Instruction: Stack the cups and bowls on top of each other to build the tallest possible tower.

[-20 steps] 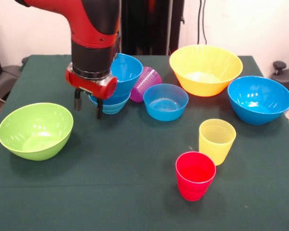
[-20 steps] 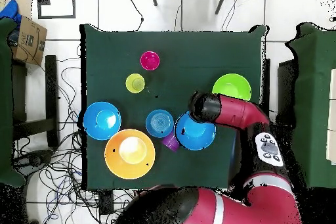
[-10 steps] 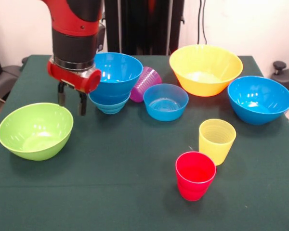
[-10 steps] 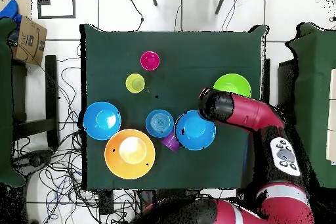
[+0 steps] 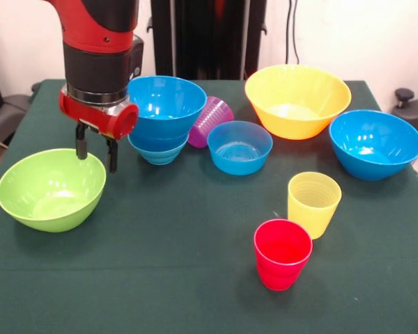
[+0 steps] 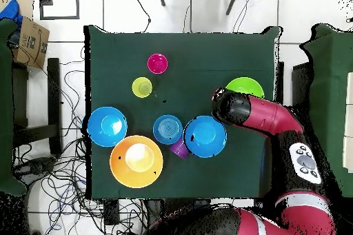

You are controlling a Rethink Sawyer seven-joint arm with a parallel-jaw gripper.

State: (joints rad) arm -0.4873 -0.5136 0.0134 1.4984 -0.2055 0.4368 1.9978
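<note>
gripper (image 5: 97,149): parted, empty, over green bowl (image 5: 50,189) rim | tower (image 5: 163,117): two nested glossy blue bowls

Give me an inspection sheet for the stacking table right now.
Surface: green tablecloth, flat.
Job's things: green bowl, large yellow bowl, large blue bowl and small blue bowl stand alone. Tower: a large blue bowl on smaller blue ones. Purple cup lies on its side beside the tower; yellow cup and red cup upright.
Clutter: nothing seen.
Gripper: gripper open, empty, over the green bowl's rim.
Cables: loose cables on the floor beside the table.
Surroundings: cardboard box at a floor corner.
</note>
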